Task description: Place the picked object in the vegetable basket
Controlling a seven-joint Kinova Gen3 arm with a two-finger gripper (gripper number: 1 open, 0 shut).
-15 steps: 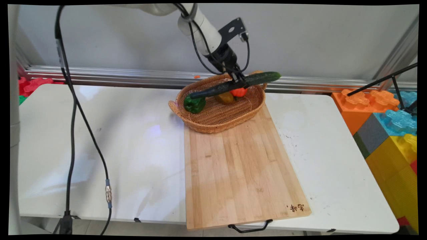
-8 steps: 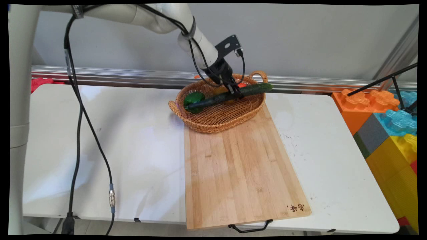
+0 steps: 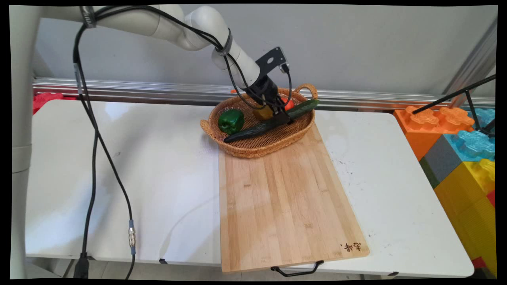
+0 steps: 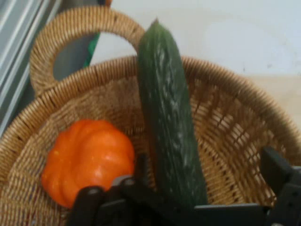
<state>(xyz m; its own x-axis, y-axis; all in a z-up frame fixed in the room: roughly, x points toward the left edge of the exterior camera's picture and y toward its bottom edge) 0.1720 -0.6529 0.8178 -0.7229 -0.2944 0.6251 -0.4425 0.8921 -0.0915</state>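
A long dark green cucumber (image 3: 269, 123) lies slanted in the wicker basket (image 3: 253, 149), its far end resting on the rim. My gripper (image 3: 282, 117) is down in the basket, straddling the cucumber's middle. In the hand view the cucumber (image 4: 171, 136) runs up between the fingers. The left finger is close against it and the right finger (image 4: 276, 170) stands well clear, so my gripper (image 4: 207, 165) is open. An orange pumpkin-like vegetable (image 4: 87, 160) sits to its left against the basket wall (image 4: 235, 122). A green pepper (image 3: 231, 120) and a yellow pepper (image 3: 263, 113) also lie in the basket.
A large wooden cutting board (image 3: 285, 198) lies in front of the basket, with a black handle at its near edge. Big coloured toy blocks (image 3: 463, 150) stand off the table's right end. Black cables (image 3: 95, 158) hang over the table's left part.
The gripper came down into the basket with the cucumber. The cucumber went from hanging above the vegetables to lying low, with its left end on the basket floor.
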